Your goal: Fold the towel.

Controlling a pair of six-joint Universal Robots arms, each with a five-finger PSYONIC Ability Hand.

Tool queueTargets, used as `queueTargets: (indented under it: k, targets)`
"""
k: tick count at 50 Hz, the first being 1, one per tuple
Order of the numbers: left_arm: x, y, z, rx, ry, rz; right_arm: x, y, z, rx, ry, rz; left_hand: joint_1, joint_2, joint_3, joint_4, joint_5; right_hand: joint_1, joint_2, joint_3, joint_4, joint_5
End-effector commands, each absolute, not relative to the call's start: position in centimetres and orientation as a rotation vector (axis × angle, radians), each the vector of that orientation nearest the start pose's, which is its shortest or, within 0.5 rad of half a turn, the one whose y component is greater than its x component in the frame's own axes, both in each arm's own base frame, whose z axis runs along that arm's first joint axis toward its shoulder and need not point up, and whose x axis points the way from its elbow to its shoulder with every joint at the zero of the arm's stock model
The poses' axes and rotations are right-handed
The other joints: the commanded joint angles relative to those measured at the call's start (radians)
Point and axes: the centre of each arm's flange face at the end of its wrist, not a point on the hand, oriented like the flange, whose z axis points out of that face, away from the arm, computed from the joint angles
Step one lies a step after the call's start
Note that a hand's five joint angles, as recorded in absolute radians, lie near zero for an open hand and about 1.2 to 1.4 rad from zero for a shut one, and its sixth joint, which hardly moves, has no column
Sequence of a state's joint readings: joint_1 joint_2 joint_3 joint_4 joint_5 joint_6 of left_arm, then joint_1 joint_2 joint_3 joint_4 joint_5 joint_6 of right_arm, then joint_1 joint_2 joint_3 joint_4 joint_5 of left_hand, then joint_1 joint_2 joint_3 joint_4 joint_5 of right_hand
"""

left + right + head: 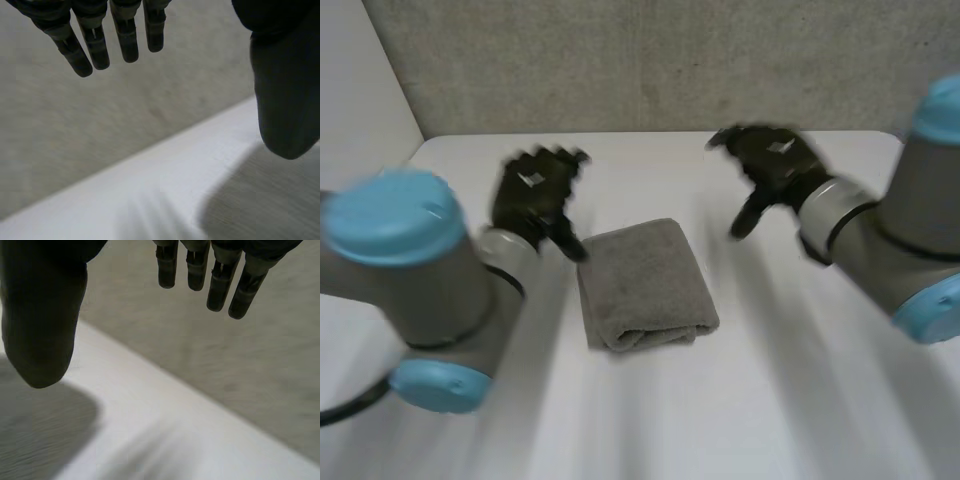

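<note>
Both hands hold nothing: my left hand and right hand hover with fingers straight, apart from the thumbs. Towel lies folded mid-table, between them, nearer the left hand. Expect soft, light, limp cloth; pinch all layers at a corner.

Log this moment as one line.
towel: folded, flat on table | left hand: open, near towel's corner, holding nothing | right hand: open, clear of towel

Soft, even light, white table bright, grey wall behind somewhat dimmer
</note>
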State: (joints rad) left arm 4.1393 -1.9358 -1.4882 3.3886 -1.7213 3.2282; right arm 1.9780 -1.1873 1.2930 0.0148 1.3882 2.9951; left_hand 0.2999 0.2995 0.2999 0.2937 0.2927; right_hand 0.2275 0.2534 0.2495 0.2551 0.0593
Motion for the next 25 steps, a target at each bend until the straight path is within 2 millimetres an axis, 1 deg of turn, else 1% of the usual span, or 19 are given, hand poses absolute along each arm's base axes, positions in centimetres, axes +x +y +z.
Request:
queueTargets:
  k: [1, 2, 4, 8, 14, 18, 22, 25]
  targets:
    - [-25.5, -26.4, 29.2, 0.424, 2.245, -2.377, 24.7, -29.7, 30.4, -0.548, 2.082, -2.086, -0.069, -0.068, -0.069, -0.062, -0.236, -0.053, -0.079, -0.075, -0.081, -0.059]
    - [-25.5, -26.4, 29.2, 0.424, 2.245, -2.377, 24.7, -29.7, 30.4, -0.548, 2.082, -2.086, -0.069, -0.068, -0.069, -0.063, -0.236, -0.053, -0.079, -0.075, -0.081, -0.059]
    - [-24.9, -25.8, 30.5, 0.405, 2.22, -2.403, 23.7, -29.7, 30.9, -0.525, 2.105, -2.095, -0.095, -0.095, -0.095, -0.089, -0.262, -0.053, -0.079, -0.075, -0.081, -0.059]
    - [-24.5, -25.5, 31.1, 0.39, 2.206, -2.412, 23.1, -29.7, 31.5, -0.51, 2.108, -2.109, -0.095, -0.095, -0.095, -0.089, -0.262, -0.053, -0.079, -0.075, -0.081, -0.059]
    - [-24.4, -25.1, 30.8, 0.405, 2.236, -2.38, 23.0, -29.5, 31.4, -0.512, 2.115, -2.103, -0.098, -0.098, -0.098, -0.092, -0.265, -0.053, -0.079, -0.075, -0.081, -0.059]
    - [-24.5, -25.0, 31.0, 0.406, 2.239, -2.379, 23.1, -29.4, 31.2, -0.515, 2.12, -2.095, -0.101, -0.101, -0.101, -0.095, -0.268, -0.053, -0.079, -0.075, -0.081, -0.059]
    - [-24.6, -24.9, 31.1, 0.414, 2.241, -2.382, 23.1, -29.2, 31.4, -0.516, 2.112, -2.1, -0.104, -0.104, -0.104, -0.098, -0.271, -0.053, -0.079, -0.075, -0.081, -0.059]
    - [-24.6, -24.9, 30.8, 0.415, 2.25, -2.373, 23.1, -29.1, 31.5, -0.518, 2.105, -2.1, -0.11, -0.11, -0.11, -0.104, -0.277, -0.053, -0.079, -0.075, -0.081, -0.059]
